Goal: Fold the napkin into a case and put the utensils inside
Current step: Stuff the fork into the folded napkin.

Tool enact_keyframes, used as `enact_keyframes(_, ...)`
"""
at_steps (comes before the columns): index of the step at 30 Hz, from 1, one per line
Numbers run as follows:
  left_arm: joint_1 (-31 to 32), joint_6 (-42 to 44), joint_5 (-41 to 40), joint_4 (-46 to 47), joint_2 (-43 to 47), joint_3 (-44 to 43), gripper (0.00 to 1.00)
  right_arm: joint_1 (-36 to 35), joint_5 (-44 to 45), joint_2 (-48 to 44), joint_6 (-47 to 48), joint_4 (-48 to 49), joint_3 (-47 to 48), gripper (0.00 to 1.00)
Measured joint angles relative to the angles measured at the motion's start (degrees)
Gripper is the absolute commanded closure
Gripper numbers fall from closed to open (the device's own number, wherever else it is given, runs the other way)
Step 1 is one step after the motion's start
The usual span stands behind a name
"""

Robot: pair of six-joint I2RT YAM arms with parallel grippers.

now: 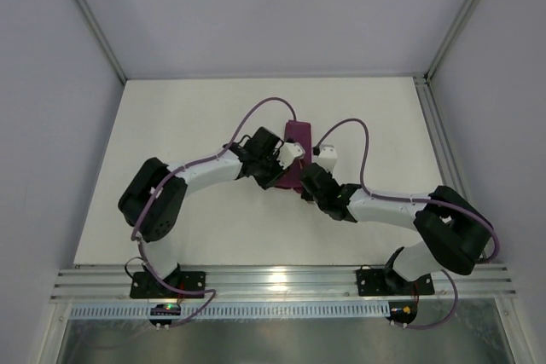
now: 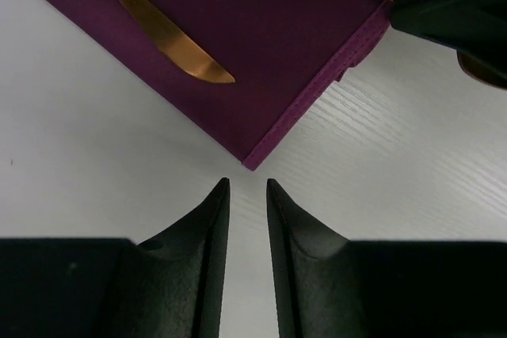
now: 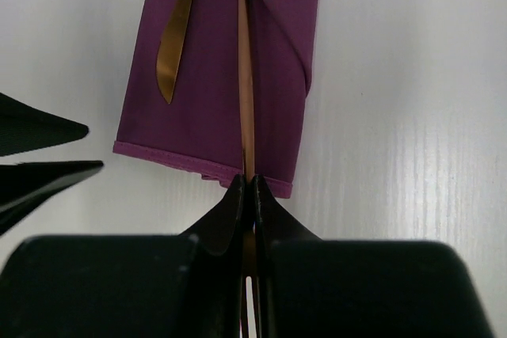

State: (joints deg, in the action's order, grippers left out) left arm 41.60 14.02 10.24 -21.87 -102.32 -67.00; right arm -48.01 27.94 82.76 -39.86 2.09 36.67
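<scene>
Copper utensil [image 3: 246, 77] pinched in right claw [image 3: 247, 184] at case [image 3: 210, 93] edge.

White table [image 1: 171, 117] — pale grey walls [image 1: 256, 6].

Inventory count: six kinds of item tallied.

One narrow, long rectangular case of magenta-purple cloth [image 1: 297, 153] was recorded on one white table [image 1: 171, 125]. Small copper-brown metal utensils numbered two: one flat blade-shaped piece [image 2: 166, 33] seen on top of the cloth and one thin straight piece [image 3: 246, 77] seen along its fold. Black-and-white robot arms numbered two, a left arm [image 1: 205, 175] and a right arm [image 1: 384, 206]. Purple cables numbered two, a left cable [image 1: 271, 99] and a right cable [image 1: 365, 151]. Black two-finger grippers numbered two, the left gripper [image 2: 247, 187] and the right gripper [image 3: 246, 184], making four fingers [image 2: 198, 235] counted.
</scene>
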Motion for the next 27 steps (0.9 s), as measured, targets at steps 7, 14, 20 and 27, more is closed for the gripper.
enact_keyframes(7,0.00,-0.63,0.04,2.14,-4.74,-0.07,0.69,1.51,-1.33,5.01,-3.23,0.57,4.33,0.97)
enact_keyframes(14,-0.13,-1.64,0.07,4.17,-5.11,0.00,0.86,3.87,-4.02,8.76,-6.43,1.01,7.06,0.97)
enact_keyframes(20,-0.55,-3.17,0.20,6.16,-4.26,1.57,0.74,5.25,-6.84,10.19,-9.03,2.84,7.26,0.97)
enact_keyframes(27,-0.42,-3.04,0.92,7.54,1.77,6.16,0.56,5.88,-8.44,10.25,-10.47,5.66,6.58,0.97)
